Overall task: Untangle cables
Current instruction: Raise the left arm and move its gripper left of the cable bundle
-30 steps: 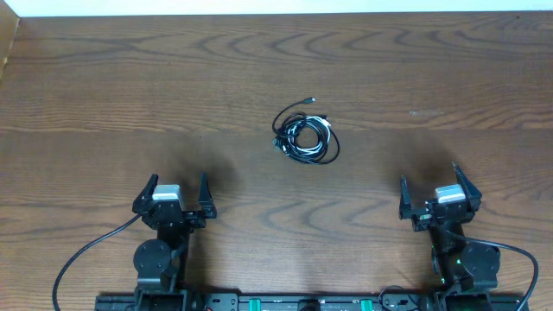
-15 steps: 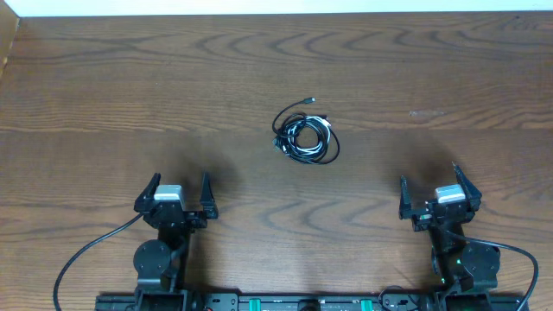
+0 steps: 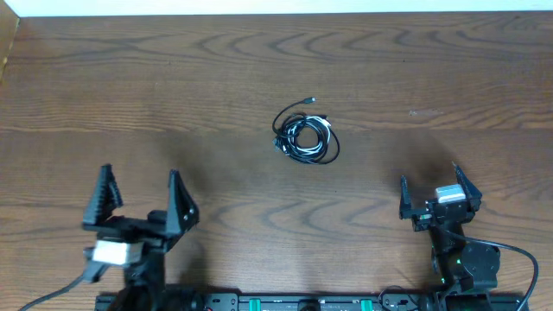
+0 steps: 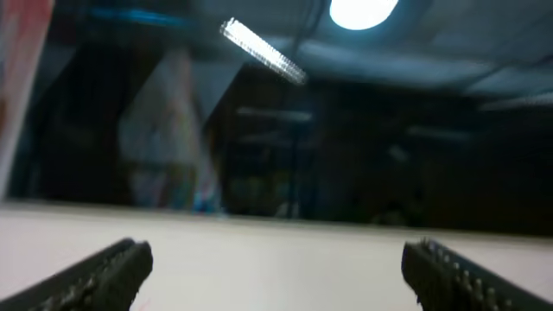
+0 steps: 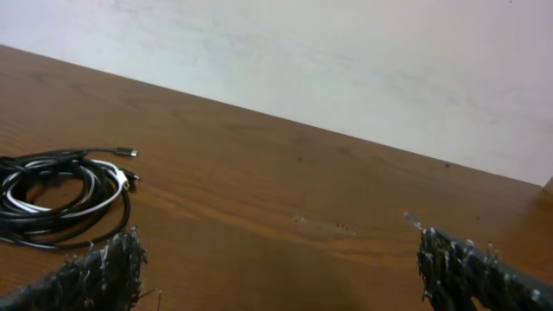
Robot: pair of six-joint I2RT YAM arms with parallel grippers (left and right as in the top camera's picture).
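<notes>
At the near left, the left tool (image 3: 140, 188) is released, jaws spread wide and empty. It is tipped up, so its wrist camera faces a blurred ceiling light (image 4: 363, 10). At the near right, the right tool (image 3: 429, 185) is likewise released and holds nothing. Farther out, near the middle of the table (image 3: 449, 78), the cables (image 3: 304, 136) lie in one tangled coil, black loops with a white cord among them, well apart from both tools.

The left wrist view is all blur, with the left gripper (image 4: 276, 255) cut off at 6 o'clock. In the right wrist view the cables (image 5: 65, 207) are cut off at 9 o'clock; overhead, how they cross is too small to tell
</notes>
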